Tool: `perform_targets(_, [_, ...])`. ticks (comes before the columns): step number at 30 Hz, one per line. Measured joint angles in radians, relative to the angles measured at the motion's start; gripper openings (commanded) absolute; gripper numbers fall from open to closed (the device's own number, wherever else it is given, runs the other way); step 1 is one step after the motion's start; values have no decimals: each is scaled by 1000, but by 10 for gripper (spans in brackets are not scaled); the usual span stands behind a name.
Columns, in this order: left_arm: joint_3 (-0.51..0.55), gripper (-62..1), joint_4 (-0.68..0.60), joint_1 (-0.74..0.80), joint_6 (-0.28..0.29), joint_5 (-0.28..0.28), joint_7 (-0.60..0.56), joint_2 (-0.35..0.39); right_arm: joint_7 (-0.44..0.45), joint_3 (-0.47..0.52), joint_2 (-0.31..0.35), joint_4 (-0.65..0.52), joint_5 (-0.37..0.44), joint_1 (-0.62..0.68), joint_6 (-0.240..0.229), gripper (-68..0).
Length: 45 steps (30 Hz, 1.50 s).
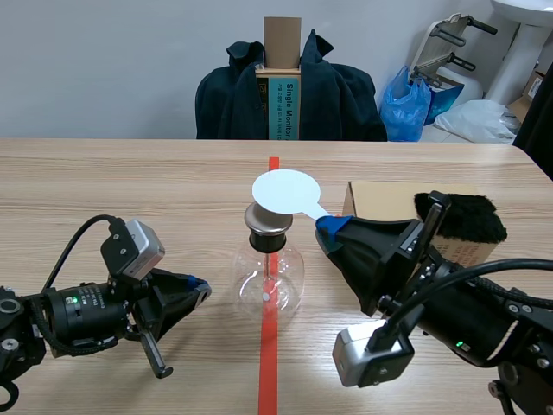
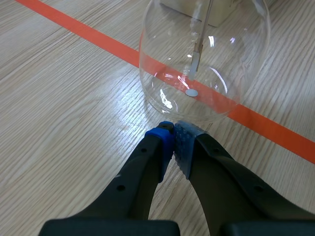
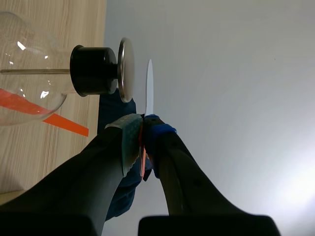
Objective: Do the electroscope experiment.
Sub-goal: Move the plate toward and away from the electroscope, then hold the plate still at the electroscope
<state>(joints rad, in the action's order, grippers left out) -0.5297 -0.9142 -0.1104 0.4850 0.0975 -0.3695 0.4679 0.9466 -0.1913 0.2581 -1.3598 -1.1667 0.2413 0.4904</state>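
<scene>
Held the left gripper (image 2: 173, 129) low by the table, both pads pressed together on nothing. Held the right gripper (image 1: 327, 226) raised and rolled sideways, pads pinched on the white disc (image 1: 285, 191) by its handle.

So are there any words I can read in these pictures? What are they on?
"Single Monitor": printed sideways on the teal box beyond the far edge of the table; anything after it is hidden by that edge.
Smaller print beside it: too small to read.
No other words show.
</scene>
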Motion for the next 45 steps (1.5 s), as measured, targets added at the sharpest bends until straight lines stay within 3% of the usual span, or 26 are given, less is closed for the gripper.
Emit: perform_targets(45, [0,-592,0,0,-3,0,0,0,21,0,0,0,0,0,1,-669])
